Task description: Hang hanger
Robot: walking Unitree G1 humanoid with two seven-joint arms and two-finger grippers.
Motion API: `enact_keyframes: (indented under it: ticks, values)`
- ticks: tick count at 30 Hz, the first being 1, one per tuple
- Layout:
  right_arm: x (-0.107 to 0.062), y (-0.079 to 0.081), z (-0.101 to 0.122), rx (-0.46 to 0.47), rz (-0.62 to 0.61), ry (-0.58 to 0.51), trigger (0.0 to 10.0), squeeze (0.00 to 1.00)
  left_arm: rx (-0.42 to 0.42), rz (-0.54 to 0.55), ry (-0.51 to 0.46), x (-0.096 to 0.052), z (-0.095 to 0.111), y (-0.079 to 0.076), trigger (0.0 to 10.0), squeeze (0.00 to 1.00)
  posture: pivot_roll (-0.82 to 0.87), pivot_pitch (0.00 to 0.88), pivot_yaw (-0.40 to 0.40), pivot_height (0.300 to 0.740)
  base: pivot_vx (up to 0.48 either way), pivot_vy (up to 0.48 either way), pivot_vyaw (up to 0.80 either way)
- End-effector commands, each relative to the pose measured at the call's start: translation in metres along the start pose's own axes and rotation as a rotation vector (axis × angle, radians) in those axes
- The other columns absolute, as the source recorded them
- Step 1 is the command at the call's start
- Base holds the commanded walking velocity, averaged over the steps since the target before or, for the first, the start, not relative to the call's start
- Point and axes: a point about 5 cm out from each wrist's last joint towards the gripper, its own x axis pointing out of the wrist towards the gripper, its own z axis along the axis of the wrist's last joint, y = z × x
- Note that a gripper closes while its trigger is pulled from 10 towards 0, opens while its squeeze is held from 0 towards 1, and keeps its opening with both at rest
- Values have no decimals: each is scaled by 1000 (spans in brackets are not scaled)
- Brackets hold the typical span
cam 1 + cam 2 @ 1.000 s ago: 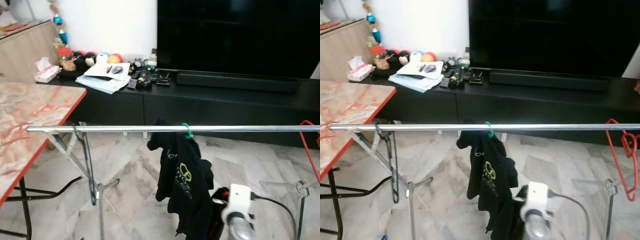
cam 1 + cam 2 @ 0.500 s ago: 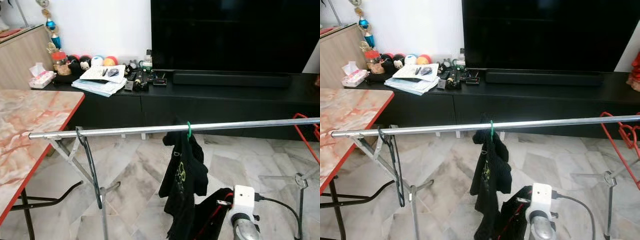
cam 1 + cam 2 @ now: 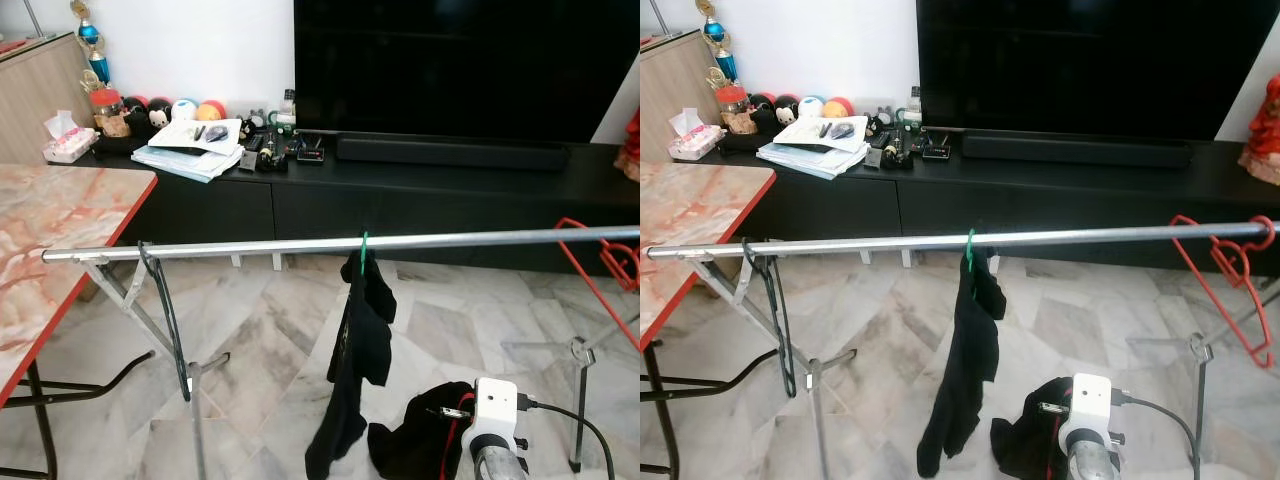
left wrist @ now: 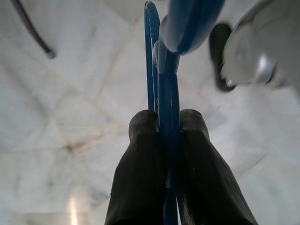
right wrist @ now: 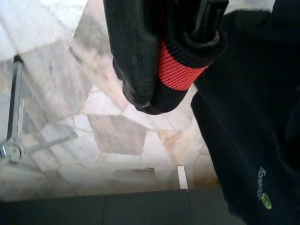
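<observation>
A silver rail (image 3: 250,246) runs across in front of me. On it hang a black hanger (image 3: 172,330) at the left, a green hanger (image 3: 364,243) carrying a black shirt (image 3: 358,340) in the middle, and a red hanger (image 3: 1218,272) at the right end. My left gripper (image 4: 168,123) is shut on a blue hanger (image 4: 166,84) above the marble floor. Low and just right of the hanging shirt, my right gripper (image 5: 171,61) is shut on a black garment (image 3: 415,450) with a red stripe, which droops from it.
A marble-topped table (image 3: 60,230) with a red edge stands at my left. Behind the rail is a black TV console (image 3: 430,195) with clutter and a big dark TV (image 3: 450,60). Rack legs (image 3: 195,400) stand on the floor. A cable (image 3: 590,440) trails from my right wrist.
The whole view has shifted as the camera moved. The hanging black shirt has turned from logo-front to edge-on. The garment in my right gripper now hangs apart from it.
</observation>
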Motion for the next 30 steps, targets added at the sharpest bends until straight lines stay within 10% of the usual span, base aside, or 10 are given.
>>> enact_keyframes:
  ticks: [1, 30]
  values:
    - [-3, 1, -4, 20, -12, -5, 10000, 0, 28, 5, 28, -3, -10, 6, 10000, 0, -18, 0, 88, 740, -319, 0, 0]
    - [3, -9, 4, 14, -25, -5, 10000, 0, -44, 10, 13, -3, -13, -5, 10000, 0, 22, 0, 15, 740, -332, 0, -184]
